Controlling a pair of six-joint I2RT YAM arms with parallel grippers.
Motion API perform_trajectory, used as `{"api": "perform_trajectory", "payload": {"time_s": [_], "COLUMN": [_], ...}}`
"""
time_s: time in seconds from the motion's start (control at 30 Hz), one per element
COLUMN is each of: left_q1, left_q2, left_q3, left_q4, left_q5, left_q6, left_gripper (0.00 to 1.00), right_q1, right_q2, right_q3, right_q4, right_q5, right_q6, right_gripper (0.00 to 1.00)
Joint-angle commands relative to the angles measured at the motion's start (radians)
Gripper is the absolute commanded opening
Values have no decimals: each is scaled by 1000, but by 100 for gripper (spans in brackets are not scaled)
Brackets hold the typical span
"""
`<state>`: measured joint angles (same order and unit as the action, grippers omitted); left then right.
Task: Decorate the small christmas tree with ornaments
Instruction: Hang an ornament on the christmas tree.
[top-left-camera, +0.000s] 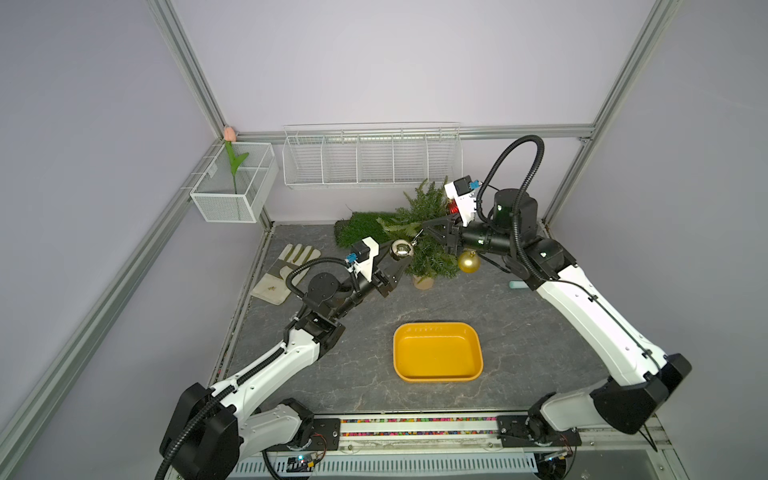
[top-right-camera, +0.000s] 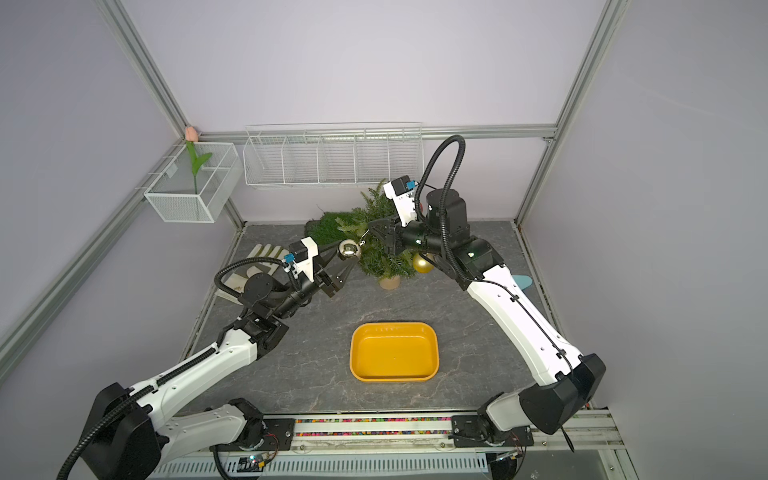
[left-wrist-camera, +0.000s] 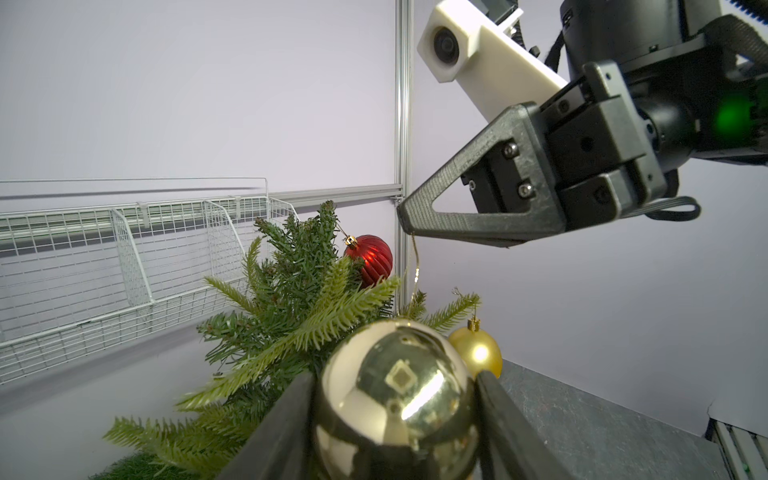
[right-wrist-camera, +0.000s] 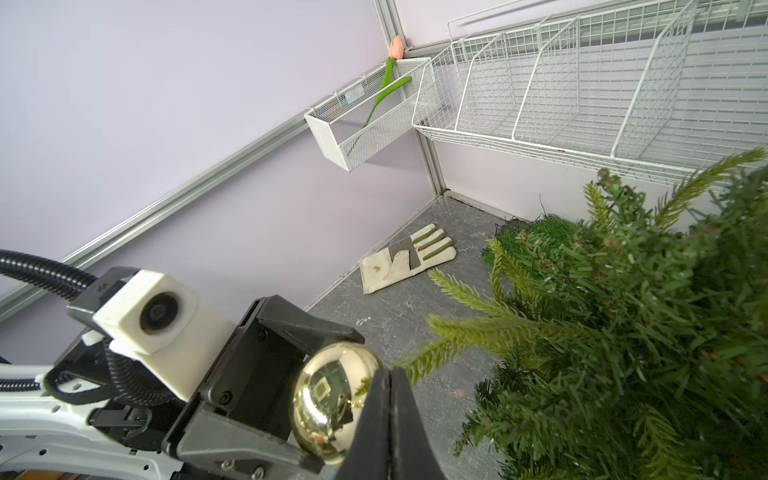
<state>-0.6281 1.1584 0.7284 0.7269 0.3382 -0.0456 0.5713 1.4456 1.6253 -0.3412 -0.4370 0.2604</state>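
In both top views the small christmas tree (top-left-camera: 430, 249) is standing on its tan base toward 12 o'clock on the grey worktop (top-left-camera: 519, 332), with a patch of artificial grass (top-left-camera: 359, 228) lying just beside it at its 10 o'clock. The left hand (top-left-camera: 401, 252) is gripping the silver bauble (top-left-camera: 402, 248) at the tree's 9 o'clock side, while the right hand (top-left-camera: 424, 230), reaching in from 3 o'clock, is pinching the bauble's gold cord (top-left-camera: 417, 237) between closed jaws. The gold bauble (top-left-camera: 468, 262) is hanging at the tree's 4 o'clock edge. A yellow tray (top-left-camera: 437, 379) is sitting at 6 o'clock and a work glove (top-left-camera: 286, 270) is lying at 10 o'clock. In the left wrist view the silver bauble is filling the gap between the two dark fingers (left-wrist-camera: 282, 428), touching both, and its cord is running from the cap to the closed tip of the right hand; the red bauble (left-wrist-camera: 372, 259) is hanging near the treetop and the gold one is dangling from a lighter branch tip behind it. In the right wrist view the right hand's jaws are showing no gap, and the silver bauble is sitting just beside a light branch tip.
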Motion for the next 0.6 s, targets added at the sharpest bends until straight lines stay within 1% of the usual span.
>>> {"api": "perform_trajectory", "payload": {"time_s": [0.0, 0.33, 0.57], "left_q1": [7, 20, 45], "left_q2": [-1, 10, 25], "left_q3": [35, 53, 57], "left_q4": [-6, -38, -38], "left_q5": [2, -24, -26], "left_q6": [-13, -12, -54], "left_gripper": [41, 40, 40], "right_q1": [5, 5, 5], "right_q2": [23, 58, 73], "right_q3": [24, 48, 59], "right_q4": [-9, -16, -17], "right_q5": [12, 16, 24], "right_q6": [-16, -12, -15], "right_gripper": [6, 7, 7]}}
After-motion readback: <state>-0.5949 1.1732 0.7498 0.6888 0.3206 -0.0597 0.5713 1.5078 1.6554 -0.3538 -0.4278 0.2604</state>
